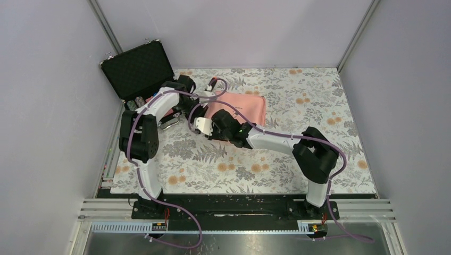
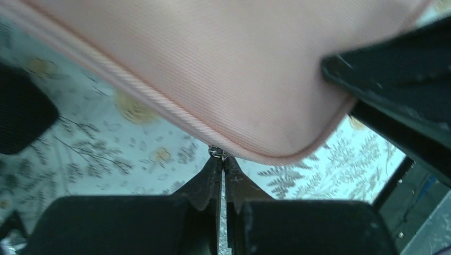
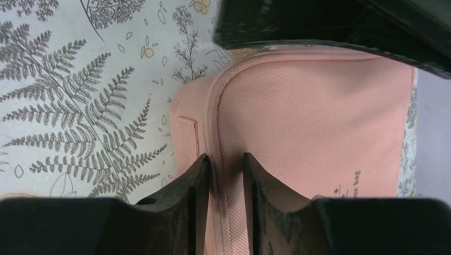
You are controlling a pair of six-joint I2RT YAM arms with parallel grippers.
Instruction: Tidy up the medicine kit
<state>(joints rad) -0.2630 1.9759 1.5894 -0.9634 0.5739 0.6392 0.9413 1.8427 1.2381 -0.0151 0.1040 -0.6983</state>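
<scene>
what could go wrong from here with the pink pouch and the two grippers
1. The left gripper pinches the tiny zip pull only at its very tips, so a tug may slip it free.
2. The right gripper straddles the seam of the medicine kit with its jaws narrowly apart. Whether it grips is unclear, so the kit might drag along instead of unzipping.
3. Both wrists crowd over the kit and could bump.
</scene>
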